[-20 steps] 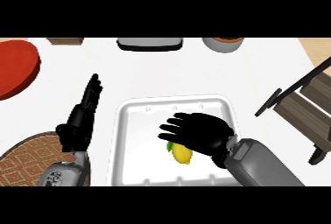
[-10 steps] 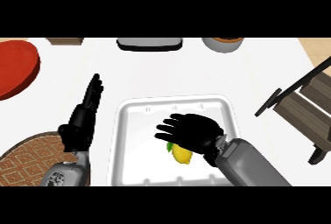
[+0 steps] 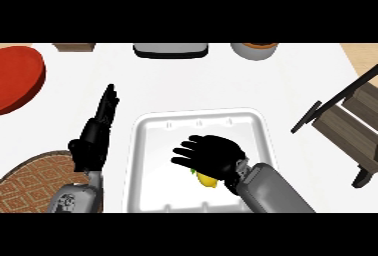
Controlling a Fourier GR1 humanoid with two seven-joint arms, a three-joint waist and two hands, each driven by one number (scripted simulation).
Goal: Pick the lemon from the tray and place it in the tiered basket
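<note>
One lemon [image 3: 207, 180] lies in the white tray [image 3: 148, 150], mostly hidden under the right hand [image 3: 209, 154]. Fingers are spread, not closed on it. Risk: round fruit may roll sideways if they close off-centre. Visible part is yellow with a pointed end. Left hand [image 3: 94, 135] rests straight beside the tray. Basket [image 3: 347, 120] stands well apart, right.

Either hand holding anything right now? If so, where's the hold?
Cannot tell: right hand covers the lemon in the tray, contact hidden. Left hand holds nothing.
</note>
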